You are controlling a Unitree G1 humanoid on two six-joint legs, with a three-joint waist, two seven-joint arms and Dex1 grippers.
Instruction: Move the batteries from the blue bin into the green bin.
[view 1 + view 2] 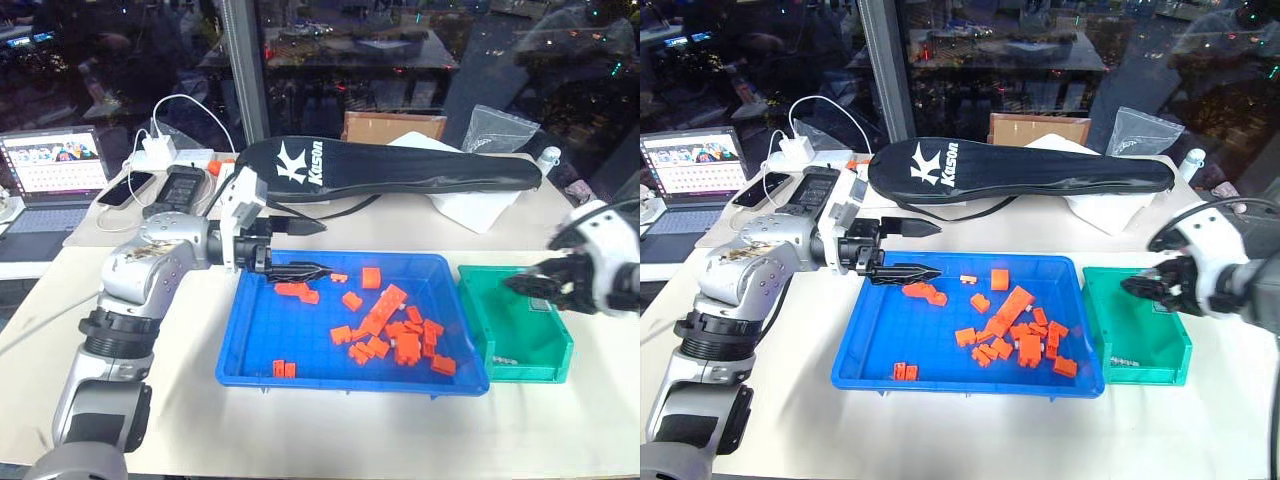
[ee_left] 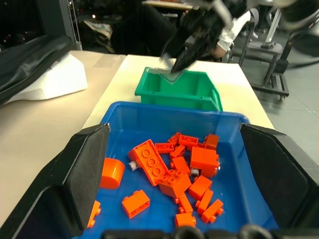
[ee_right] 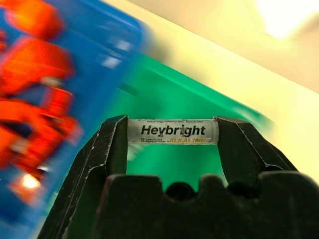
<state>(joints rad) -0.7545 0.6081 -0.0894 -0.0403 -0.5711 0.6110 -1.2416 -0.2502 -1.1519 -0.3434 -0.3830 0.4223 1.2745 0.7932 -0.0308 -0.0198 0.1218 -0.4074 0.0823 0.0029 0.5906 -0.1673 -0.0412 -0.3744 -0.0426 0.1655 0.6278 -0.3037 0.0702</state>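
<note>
Green plastic bin [image 1: 515, 325] sits under my right gripper [image 3: 172, 132], clamped end-to-end on a silvery battery [image 3: 172, 131], so I release from well above it; left gripper [image 2: 174, 164] hangs open.

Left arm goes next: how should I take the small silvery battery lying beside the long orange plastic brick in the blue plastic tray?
Probably from above, with the fingers on the battery's two ends. It lies flat on the blue tray's floor, and the long orange brick sits tight against one flank, so a finger hardly fits there.

Bright, even overhead light; motion-blurred right wrist view (glassy window reflections)
</note>
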